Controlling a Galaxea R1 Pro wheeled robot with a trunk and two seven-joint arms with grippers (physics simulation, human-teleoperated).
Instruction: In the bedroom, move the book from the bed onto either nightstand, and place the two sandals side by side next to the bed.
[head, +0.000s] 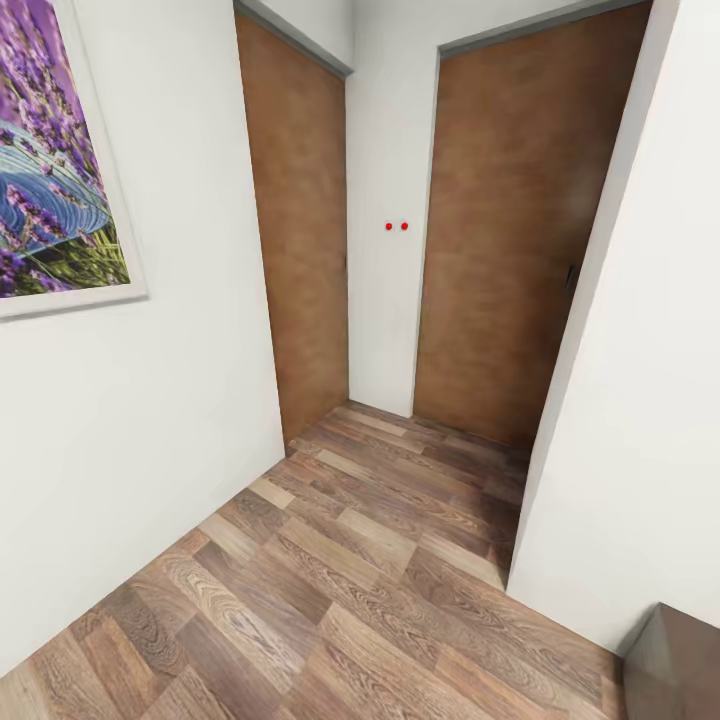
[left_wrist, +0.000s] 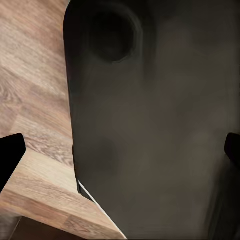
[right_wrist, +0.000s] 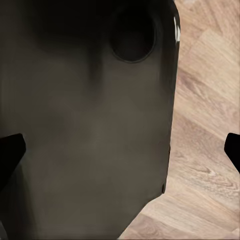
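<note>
I face a narrow corner with white walls, a wood-plank floor (head: 340, 590) and two plain brown doors, one on the left (head: 300, 230) and one on the right (head: 510, 230), both closed. The book, the bed, the nightstands and the sandals are out of view. In the left wrist view my left gripper (left_wrist: 120, 150) is open, its dark fingertips (left_wrist: 7, 157) far apart over my own dark body and the floor. The right gripper (right_wrist: 120, 150) is open in the same way, with nothing between its fingertips (right_wrist: 10, 150).
A framed purple flower picture (head: 50, 160) hangs on the left wall. Two small red dots (head: 396, 226) mark the wall between the doors. A white wall (head: 640, 400) juts in at the right. A dark brown furniture corner (head: 675, 665) shows at the bottom right.
</note>
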